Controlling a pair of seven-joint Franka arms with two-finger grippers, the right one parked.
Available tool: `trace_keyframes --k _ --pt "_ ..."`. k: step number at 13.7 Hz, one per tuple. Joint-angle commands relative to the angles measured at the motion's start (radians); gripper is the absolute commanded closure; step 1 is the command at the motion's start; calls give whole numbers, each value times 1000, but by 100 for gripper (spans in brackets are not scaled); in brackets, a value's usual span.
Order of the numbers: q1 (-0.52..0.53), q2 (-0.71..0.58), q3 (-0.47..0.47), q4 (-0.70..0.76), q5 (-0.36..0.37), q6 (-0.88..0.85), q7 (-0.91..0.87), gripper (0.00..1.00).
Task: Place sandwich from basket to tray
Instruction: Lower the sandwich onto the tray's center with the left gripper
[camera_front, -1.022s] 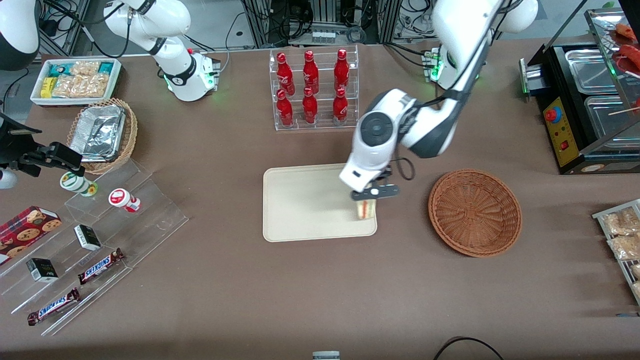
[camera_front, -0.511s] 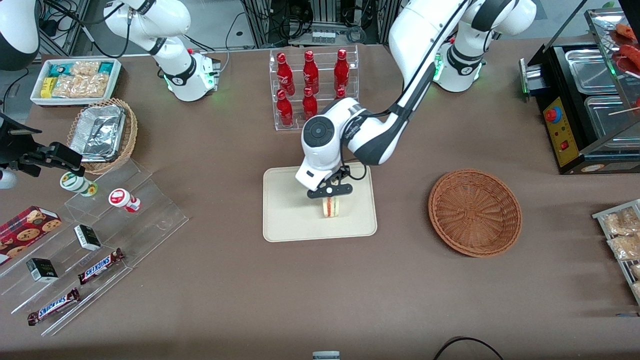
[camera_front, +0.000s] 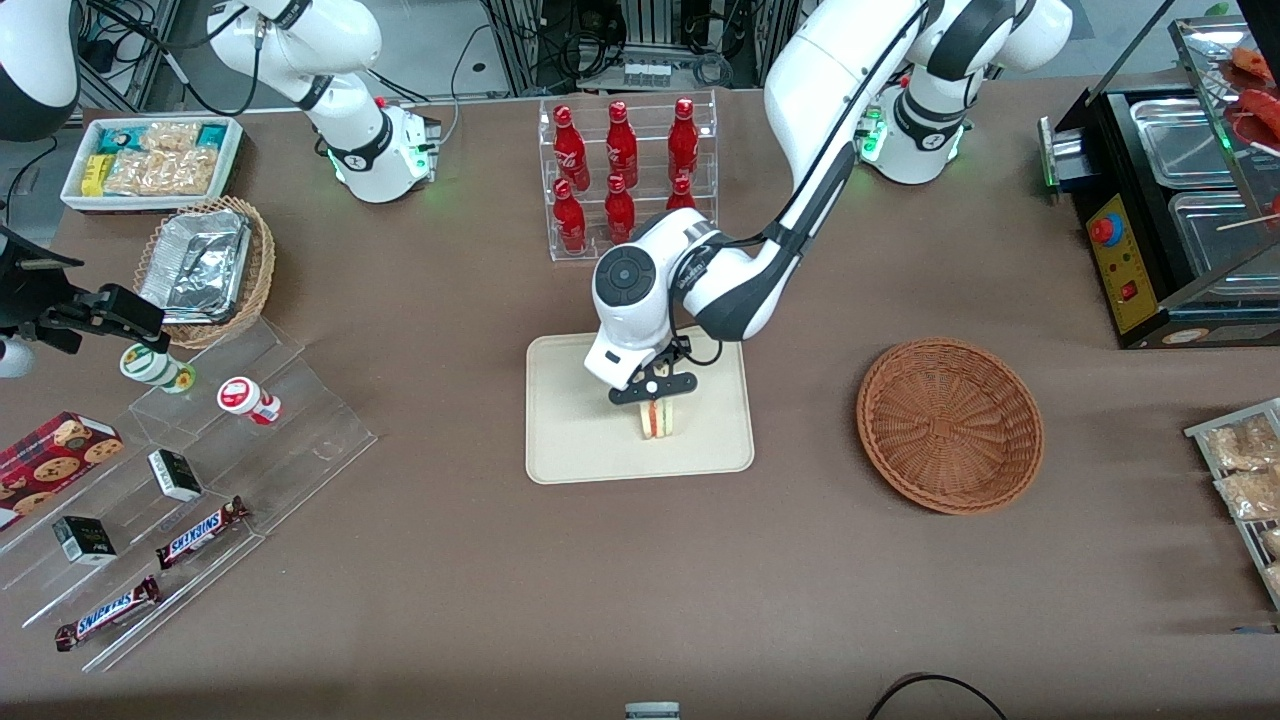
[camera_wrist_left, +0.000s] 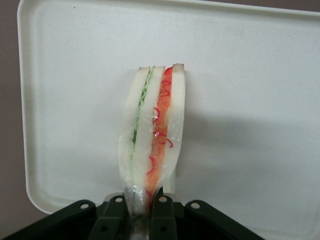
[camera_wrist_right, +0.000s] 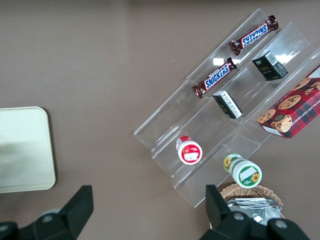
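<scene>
The table (camera_front: 480, 590) is the largest surface, brown and bare between the tray and the basket, and over the wide strip nearer the front camera. The working arm (camera_front: 800, 150) reaches from its base over the bottle rack (camera_front: 628, 180) and down above the tray (camera_front: 570, 440). The tray lies mid-table with its low rim and rounded corners showing; most of its cream surface is open, especially toward the parked arm's end. The basket (camera_front: 950, 425) sits well apart from the tray, toward the working arm's end, with nothing in it. An acrylic step stand (camera_front: 200, 480) with snack bars and boxes lies toward the parked arm's end.

The gripper (camera_front: 655, 392) (camera_wrist_left: 141, 212) hangs over the tray's middle, its two fingers (camera_wrist_left: 114, 215) closed tight on the wrapped end of the sandwich (camera_front: 658, 420) (camera_wrist_left: 152, 130). The sandwich stands on edge over the tray, inside the rim; contact with the tray cannot be told
</scene>
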Motion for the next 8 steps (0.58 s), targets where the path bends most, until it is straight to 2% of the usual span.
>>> trace_keyframes --k 1,3,4,5,8 --pt "-18 26 14 44 4 -22 -48 100" --pt "-18 38 14 54 4 -22 -54 100" --pt "-17 38 14 54 3 -21 -54 56" --pt "-17 40 14 54 3 -19 -53 1" --pt "-15 34 14 54 4 -19 -53 0"
